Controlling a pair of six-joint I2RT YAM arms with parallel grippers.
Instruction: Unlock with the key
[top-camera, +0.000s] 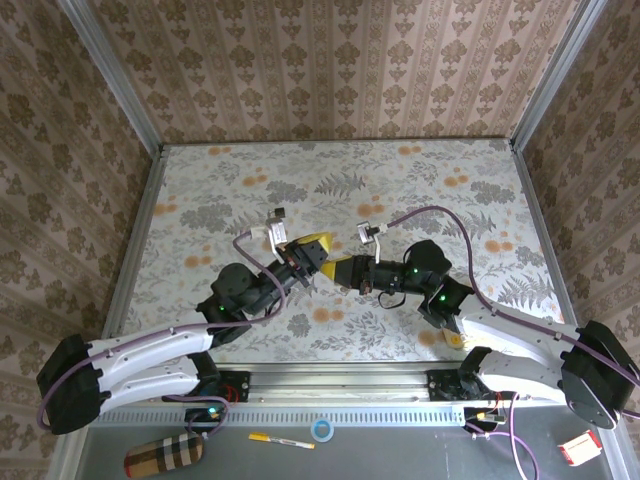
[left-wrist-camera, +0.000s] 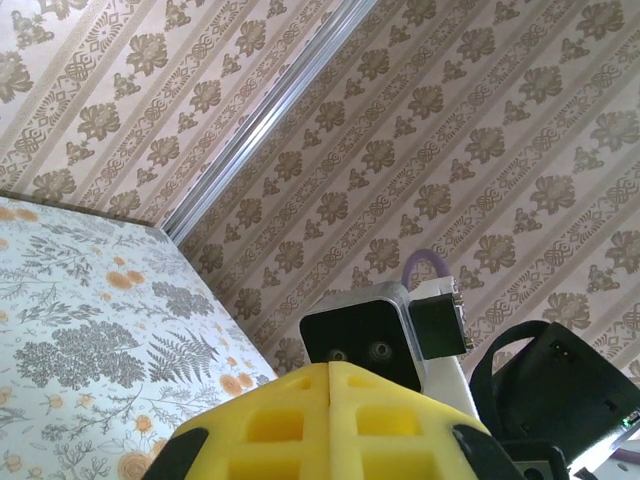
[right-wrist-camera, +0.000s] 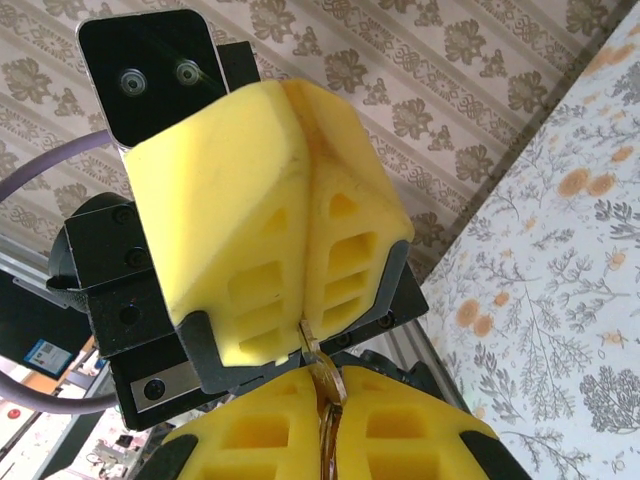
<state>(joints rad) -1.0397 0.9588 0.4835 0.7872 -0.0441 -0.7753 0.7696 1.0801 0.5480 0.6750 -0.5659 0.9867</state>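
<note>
Your left claw (right-wrist-camera: 300, 343) and right claw (right-wrist-camera: 327, 395) were clamped shut on amber piece (right-wrist-camera: 318, 362); uneven pull risked dropping it.

A thin amber piece (right-wrist-camera: 327, 395) is showing only its edge between the pressed-together jaws of the right gripper (right-wrist-camera: 330, 380), too little to tell whether it is the key. The picture's lower edge is cutting off that gripper's pads (right-wrist-camera: 250, 440), and the closed jaws of the left gripper (right-wrist-camera: 302, 335) are hiding whatever sits between them.
</note>
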